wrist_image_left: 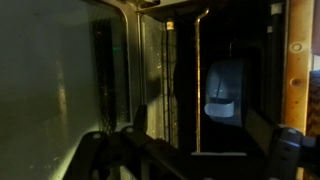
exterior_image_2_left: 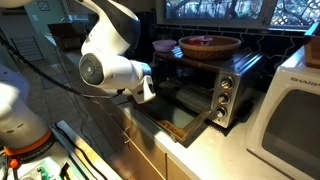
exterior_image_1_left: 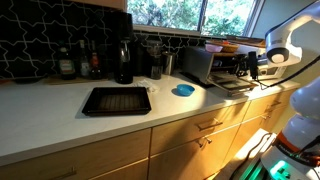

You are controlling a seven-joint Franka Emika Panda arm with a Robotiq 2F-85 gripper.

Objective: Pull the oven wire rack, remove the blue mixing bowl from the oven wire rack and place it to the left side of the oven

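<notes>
The oven (exterior_image_2_left: 222, 88) is a silver toaster oven on the counter with its glass door (exterior_image_2_left: 172, 118) folded down open; it also shows in an exterior view (exterior_image_1_left: 212, 64). In the dim wrist view the oven wire rack (wrist_image_left: 197, 90) shows as thin lit wires inside the dark cavity. The blue mixing bowl (wrist_image_left: 223, 100) sits on the counter, outside the oven. My gripper (wrist_image_left: 190, 162) is open and empty, its fingers spread at the bottom of the wrist view, short of the rack. In an exterior view the gripper (exterior_image_2_left: 148, 88) hangs just in front of the oven mouth, above the door.
A brown bowl (exterior_image_2_left: 210, 45) sits on top of the oven. A pale microwave (exterior_image_2_left: 292, 125) stands beside it. On the counter lie a black baking tray (exterior_image_1_left: 115, 100) and the blue mixing bowl. Bottles and a black jug (exterior_image_1_left: 123, 62) stand by the backsplash.
</notes>
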